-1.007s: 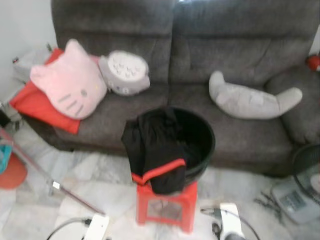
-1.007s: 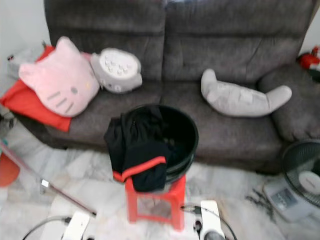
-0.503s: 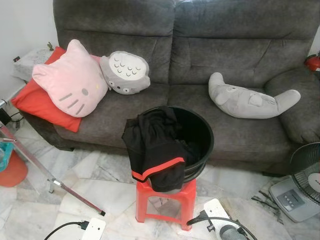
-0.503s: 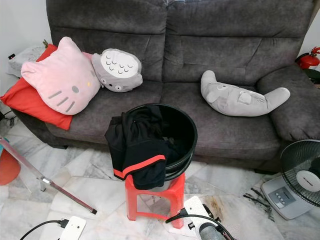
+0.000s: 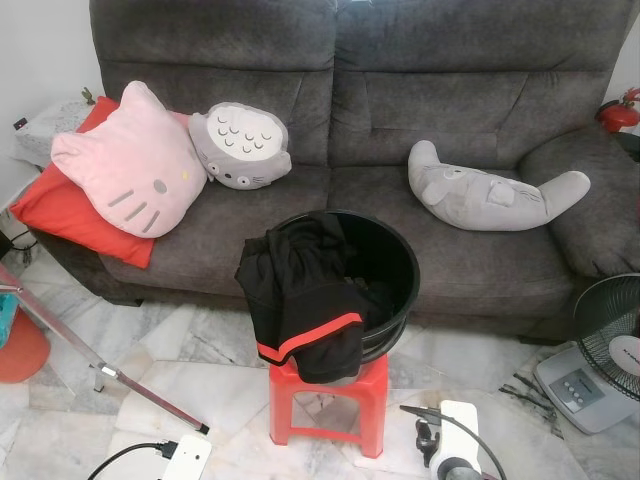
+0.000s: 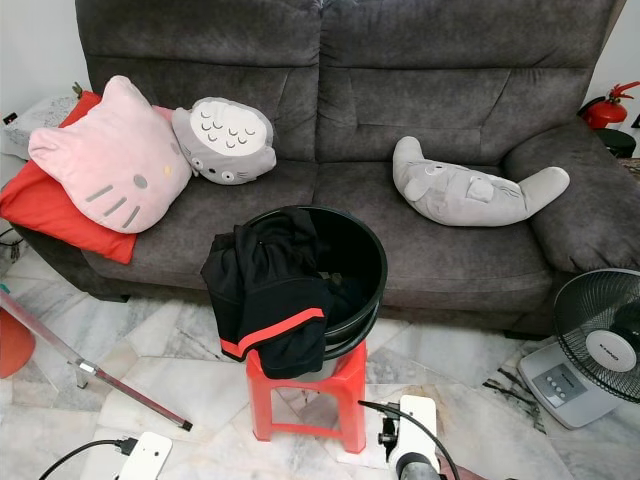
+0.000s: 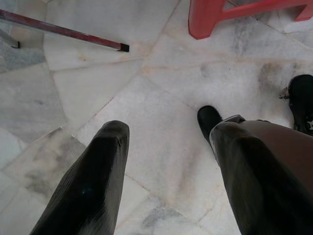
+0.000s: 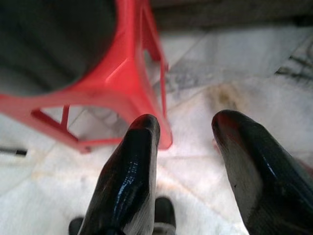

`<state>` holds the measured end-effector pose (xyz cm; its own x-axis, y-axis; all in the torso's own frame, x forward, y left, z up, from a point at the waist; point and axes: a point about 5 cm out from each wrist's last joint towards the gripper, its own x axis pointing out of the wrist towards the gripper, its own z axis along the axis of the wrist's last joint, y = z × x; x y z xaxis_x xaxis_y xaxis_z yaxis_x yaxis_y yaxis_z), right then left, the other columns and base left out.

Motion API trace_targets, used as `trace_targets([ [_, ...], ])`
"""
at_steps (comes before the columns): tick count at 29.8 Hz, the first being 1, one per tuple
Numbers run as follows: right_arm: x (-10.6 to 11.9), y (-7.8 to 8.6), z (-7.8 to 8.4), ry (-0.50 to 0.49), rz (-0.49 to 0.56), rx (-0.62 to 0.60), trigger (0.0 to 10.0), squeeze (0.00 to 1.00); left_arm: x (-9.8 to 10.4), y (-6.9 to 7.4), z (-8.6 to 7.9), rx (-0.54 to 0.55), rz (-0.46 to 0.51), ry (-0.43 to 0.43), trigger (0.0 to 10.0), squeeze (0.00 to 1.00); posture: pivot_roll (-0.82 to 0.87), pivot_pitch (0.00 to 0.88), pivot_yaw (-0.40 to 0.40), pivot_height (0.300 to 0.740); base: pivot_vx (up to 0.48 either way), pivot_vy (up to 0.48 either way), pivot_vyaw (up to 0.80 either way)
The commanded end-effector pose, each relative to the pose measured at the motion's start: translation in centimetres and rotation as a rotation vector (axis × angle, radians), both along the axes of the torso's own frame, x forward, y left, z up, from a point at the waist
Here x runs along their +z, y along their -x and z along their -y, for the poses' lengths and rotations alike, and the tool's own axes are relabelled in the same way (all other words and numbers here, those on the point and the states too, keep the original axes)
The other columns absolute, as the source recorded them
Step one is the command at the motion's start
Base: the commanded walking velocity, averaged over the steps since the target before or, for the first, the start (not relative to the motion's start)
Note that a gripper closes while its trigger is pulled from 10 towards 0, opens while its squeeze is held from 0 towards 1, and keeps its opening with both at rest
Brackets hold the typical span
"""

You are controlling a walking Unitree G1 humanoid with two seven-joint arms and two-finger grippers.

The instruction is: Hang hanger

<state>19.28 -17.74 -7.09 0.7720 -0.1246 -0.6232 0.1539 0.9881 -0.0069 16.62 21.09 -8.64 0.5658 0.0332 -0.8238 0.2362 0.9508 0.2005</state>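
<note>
A black garment with a red band (image 5: pixel 300 300) hangs over the rim of a black bucket (image 5: pixel 405 265). The bucket stands on a red stool (image 5: pixel 330 400) in front of a grey sofa (image 5: pixel 400 90). I can make out no hanger. My left gripper (image 7: pixel 166 142) hangs low over the marble floor, open and holding nothing. My right gripper (image 8: pixel 186 127) is also open and empty, low beside the red stool (image 8: pixel 127 83). White wrist housings with black cables sit at the lower edge, the left one (image 5: pixel 185 455) and the right one (image 6: pixel 410 440).
A pink cat cushion (image 5: pixel 125 175), a grey round plush (image 5: pixel 240 145) and a long grey plush (image 5: pixel 490 195) lie on the sofa. A slanted metal rod (image 5: pixel 100 370) reaches the floor at the left. A floor fan (image 5: pixel 610 340) stands at the right.
The head camera has shifted a little and its blur has cleared. The garment, bucket and stool stand as before. The white housing on the right has turned a little at the lower edge.
</note>
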Motion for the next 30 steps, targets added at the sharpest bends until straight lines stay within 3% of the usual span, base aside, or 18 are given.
trace_targets([
  [1,3.1,-1.4,1.5,0.16,0.266,0.054,10.0,0.0,-0.1,0.3,-0.6,0.01,-0.018,-0.018,10.0,0.0,-0.07,0.0,0.033,0.74,0.0,0.0,0.0],
  [3,8.1,-1.5,1.9,0.271,0.545,0.12,10.0,0.0,0.0,0.3,-0.7,0.012,-0.016,-0.02,10.0,0.0,-0.07,0.0,0.034,0.74,0.0,0.0,0.0],
  [4,9.6,-1.4,1.9,0.3,0.605,0.14,10.0,0.0,0.0,0.3,-0.7,0.012,-0.015,-0.021,10.0,0.0,-0.07,0.0,0.035,0.74,0.0,0.0,0.0],
  [8,10.9,-1.4,2.1,0.361,0.667,0.145,10.0,0.0,0.1,0.1,-1.0,0.015,-0.011,-0.025,10.0,0.0,-0.07,0.0,0.041,0.74,0.0,0.0,0.0],
  [11,13.4,-0.8,2.4,0.555,0.726,0.181,10.0,0.0,0.2,0.1,-1.1,0.018,-0.009,-0.025,10.0,0.0,-0.07,0.0,0.041,0.74,0.0,0.0,0.0],
  [14,15.6,-0.4,1.6,0.541,0.798,0.203,10.0,0.0,0.2,0.0,-1.2,0.019,-0.007,-0.024,10.0,0.0,-0.07,0.0,0.043,0.74,0.0,0.0,0.0],
  [18,17.6,-0.3,1.0,0.541,0.791,0.274,10.0,0.0,0.2,0.0,-1.3,0.022,-0.006,-0.025,10.0,0.0,-0.08,0.0,0.049,0.74,0.0,0.0,0.0],
  [19,18.0,-1.2,0.6,0.561,0.775,0.381,10.0,0.0,0.3,-0.1,-1.3,0.023,-0.006,-0.025,10.0,0.0,-0.08,0.0,0.049,0.74,0.0,0.0,0.0],
  [20,18.0,-1.2,0.6,0.561,0.775,0.381,10.0,0.0,0.3,-0.1,-1.3,0.023,-0.006,-0.025,10.0,0.0,-0.08,0.0,0.049,0.74,0.0,0.0,0.0],
  [21,18.7,-2.9,0.0,0.562,0.756,0.511,10.0,0.0,0.3,-0.1,-1.3,0.022,-0.005,-0.025,10.0,0.0,-0.09,0.0,0.054,0.74,0.0,0.0,0.0],
  [23,19.5,-4.1,-0.4,0.542,0.768,0.571,10.0,0.0,0.3,-0.2,-1.3,0.023,-0.004,-0.024,10.0,0.0,-0.09,0.0,0.056,0.74,0.0,0.0,0.0],
  [25,20.9,-5.8,-2.3,0.519,0.779,0.77,10.0,0.0,0.3,-0.3,-1.2,0.026,0.002,-0.021,10.0,0.0,-0.09,0.0,0.059,0.74,0.0,0.0,0.0],
  [27,21.5,-6.3,-4.4,0.489,0.79,0.945,10.0,0.0,0.4,-0.4,-1.1,0.027,0.006,-0.018,10.0,0.0,-0.09,0.0,0.059,0.74,0.0,0.0,0.0],
  [30,22.3,-6.7,-6.3,0.489,0.818,1.077,10.0,0.0,0.4,-0.5,-1.0,0.024,0.007,-0.017,10.0,0.0,-0.09,0.0,0.068,0.74,0.0,0.0,0.0],
])
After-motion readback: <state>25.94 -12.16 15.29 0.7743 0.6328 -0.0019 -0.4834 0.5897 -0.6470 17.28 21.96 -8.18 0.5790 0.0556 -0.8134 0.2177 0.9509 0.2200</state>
